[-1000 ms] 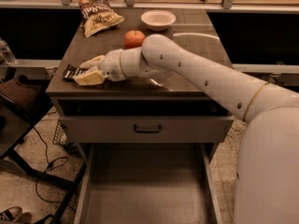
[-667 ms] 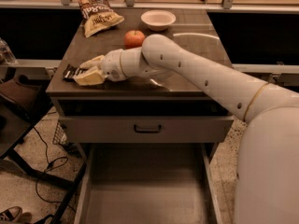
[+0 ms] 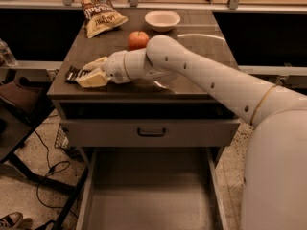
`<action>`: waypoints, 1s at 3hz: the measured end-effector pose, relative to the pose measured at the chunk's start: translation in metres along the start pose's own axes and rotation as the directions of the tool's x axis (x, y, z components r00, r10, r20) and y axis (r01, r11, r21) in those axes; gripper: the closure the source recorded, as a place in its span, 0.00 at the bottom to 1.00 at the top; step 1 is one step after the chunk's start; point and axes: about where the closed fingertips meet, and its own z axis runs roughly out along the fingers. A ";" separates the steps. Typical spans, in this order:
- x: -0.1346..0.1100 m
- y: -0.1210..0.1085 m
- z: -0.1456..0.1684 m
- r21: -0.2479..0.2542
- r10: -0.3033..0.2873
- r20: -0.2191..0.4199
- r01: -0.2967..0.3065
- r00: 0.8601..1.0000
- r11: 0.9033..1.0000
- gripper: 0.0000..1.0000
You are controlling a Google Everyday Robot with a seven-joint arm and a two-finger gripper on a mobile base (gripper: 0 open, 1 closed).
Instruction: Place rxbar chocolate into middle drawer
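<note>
The rxbar chocolate [image 3: 72, 74], a dark wrapper with pale lettering, lies at the left edge of the cabinet top. My gripper [image 3: 90, 72] reaches in from the right. Its cream fingers [image 3: 92, 79] sit either side of the bar's right end and are closed on it, so only the bar's left end shows. Below, the middle drawer [image 3: 151, 195] is pulled out, its bare grey floor showing.
On the cabinet top stand an apple [image 3: 137, 40], a white bowl [image 3: 162, 20] and a tan chip bag [image 3: 100, 13]. A shut drawer front with a dark handle [image 3: 151, 132] sits above the open drawer. Cables [image 3: 45, 169] and a dark stand are on the floor at left.
</note>
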 end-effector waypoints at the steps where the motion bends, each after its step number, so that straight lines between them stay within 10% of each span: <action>1: 0.000 0.000 0.000 0.000 0.000 0.000 0.000 1.000 1.000 1.00; 3: 0.000 0.000 0.000 0.000 0.000 0.000 0.000 1.000 1.000 1.00</action>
